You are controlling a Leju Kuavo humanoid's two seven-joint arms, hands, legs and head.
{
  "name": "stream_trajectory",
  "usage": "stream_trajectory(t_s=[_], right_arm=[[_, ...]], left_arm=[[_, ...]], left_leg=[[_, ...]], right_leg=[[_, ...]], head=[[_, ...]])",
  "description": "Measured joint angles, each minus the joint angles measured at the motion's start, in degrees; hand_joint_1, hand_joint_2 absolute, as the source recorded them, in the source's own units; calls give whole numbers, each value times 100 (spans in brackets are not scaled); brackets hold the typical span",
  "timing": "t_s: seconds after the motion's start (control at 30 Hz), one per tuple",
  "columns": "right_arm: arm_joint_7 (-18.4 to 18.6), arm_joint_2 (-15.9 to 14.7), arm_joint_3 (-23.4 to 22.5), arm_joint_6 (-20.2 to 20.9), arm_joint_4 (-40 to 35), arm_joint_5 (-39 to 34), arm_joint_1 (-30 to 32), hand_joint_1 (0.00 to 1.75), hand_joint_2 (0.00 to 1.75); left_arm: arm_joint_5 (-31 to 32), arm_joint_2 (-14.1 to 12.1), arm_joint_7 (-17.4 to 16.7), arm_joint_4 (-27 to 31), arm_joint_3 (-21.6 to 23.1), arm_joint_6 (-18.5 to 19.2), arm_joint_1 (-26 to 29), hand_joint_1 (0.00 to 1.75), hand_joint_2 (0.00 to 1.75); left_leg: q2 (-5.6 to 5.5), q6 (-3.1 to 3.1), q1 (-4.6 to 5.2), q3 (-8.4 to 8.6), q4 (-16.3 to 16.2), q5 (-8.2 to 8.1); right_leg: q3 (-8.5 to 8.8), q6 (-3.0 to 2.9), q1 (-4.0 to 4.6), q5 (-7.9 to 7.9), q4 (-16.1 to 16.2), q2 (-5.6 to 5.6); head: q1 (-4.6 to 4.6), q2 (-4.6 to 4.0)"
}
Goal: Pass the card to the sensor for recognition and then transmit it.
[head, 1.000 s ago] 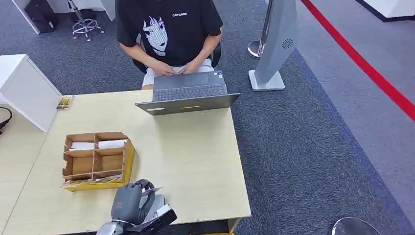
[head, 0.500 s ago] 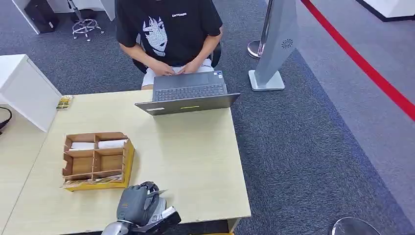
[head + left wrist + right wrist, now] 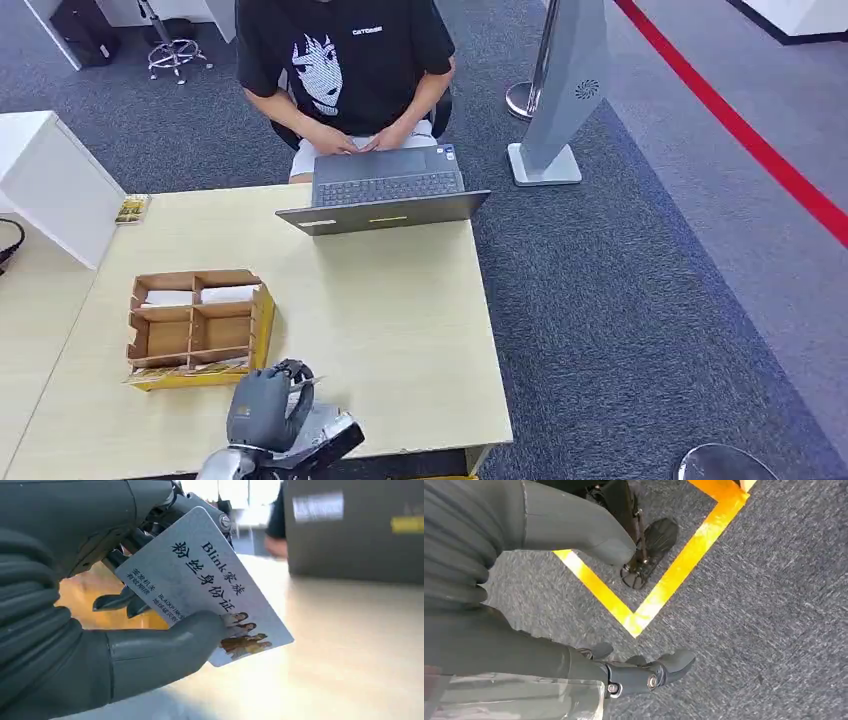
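Head view: the left hand (image 3: pixel 262 405) grasping the card (image 3: pixel 205 587) is still near the worktop's (image 3: pixel 400 330) near edge, so the sensor pass is unfinished.

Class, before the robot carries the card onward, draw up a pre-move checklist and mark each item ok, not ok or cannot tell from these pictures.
1. Card held: ok. The left hand pinches the card between thumb and fingers.
2. Card face unobstructed: not ok. The thumb covers part of the printed side.
3. Sensor located: cannot tell. Nothing on the table is plainly a sensor.
4. Path across the table: ok. The cardboard organizer sits to one side, the laptop at the far edge.
5. Right hand free: ok. It hangs over the carpet, holding nothing.
6. Person ready to receive: not ok. Both hands are at the laptop.
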State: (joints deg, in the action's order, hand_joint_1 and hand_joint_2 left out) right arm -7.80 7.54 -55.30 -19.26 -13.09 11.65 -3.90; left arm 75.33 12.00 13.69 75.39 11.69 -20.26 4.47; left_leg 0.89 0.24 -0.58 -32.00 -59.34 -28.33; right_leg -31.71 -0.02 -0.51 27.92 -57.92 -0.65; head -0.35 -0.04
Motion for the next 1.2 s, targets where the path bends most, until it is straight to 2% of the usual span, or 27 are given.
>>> stream_trajectory(t_s=[0.1,0.23,0.27,0.37,0.43,0.53,0.7,0.97,1.17,1.2], right_arm=[[9,-7,35,94,-2,186,-2,0,175],[50,-35,147,193,-2,435,-2,0,175],[55,-44,177,216,-2,513,-2,0,175],[59,-72,238,306,-2,669,-12,0,175],[59,-89,273,358,-2,758,-6,0,175],[61,-109,302,391,-2,829,-13,0,175],[66,-118,306,391,-2,875,-9,0,175],[98,-120,306,400,-2,894,-12,0,175],[103,-120,306,400,-2,947,-10,0,175],[107,-120,306,400,-2,953,-11,0,175]], left_arm=[[504,-79,-224,713,-138,9,-125,175,175],[935,-274,-511,1338,-488,35,-584,175,175],[959,-405,-811,1387,-568,85,-750,175,175],[976,-1019,-1676,1317,-542,221,-1245,175,175],[976,-1396,-2007,1015,-490,223,-1607,175,175],[976,-1804,-2044,593,-431,148,-1953,175,175],[976,-2070,-2020,176,-431,175,-2248,175,175],[978,-2199,-1915,-48,-431,194,-2385,175,175],[976,-2201,-1806,-101,-431,157,-2417,175,175],[978,-2201,-1786,-101,-431,153,-2420,93,175]], left_leg=[[0,-2,-1,0,0,3],[-3,-5,-3,-1,1,15],[-4,-8,-4,-1,2,21],[2,-13,-8,0,3,28],[0,-14,-11,-6,4,41],[0,-18,-12,-8,5,48],[8,-20,-9,-18,4,49],[5,-20,-8,-23,4,49],[8,-20,-9,-23,4,49],[9,-20,-9,-24,4,49]], right_leg=[[0,-2,1,-1,-2,0],[-1,-4,3,-10,-3,-2],[-1,-4,5,-11,-3,-3],[-8,-19,11,-27,-4,1],[-13,-19,14,-29,-4,0],[-15,-18,14,-34,-7,1],[-26,-16,14,-44,-6,8],[-29,-15,12,-44,-5,6],[-33,-16,13,-45,-5,9],[-34,-16,13,-45,-5,10]], head=[[0,0],[0,0],[0,0],[0,0],[0,0],[-2,0],[0,0],[-2,0],[-2,0],[0,0]])
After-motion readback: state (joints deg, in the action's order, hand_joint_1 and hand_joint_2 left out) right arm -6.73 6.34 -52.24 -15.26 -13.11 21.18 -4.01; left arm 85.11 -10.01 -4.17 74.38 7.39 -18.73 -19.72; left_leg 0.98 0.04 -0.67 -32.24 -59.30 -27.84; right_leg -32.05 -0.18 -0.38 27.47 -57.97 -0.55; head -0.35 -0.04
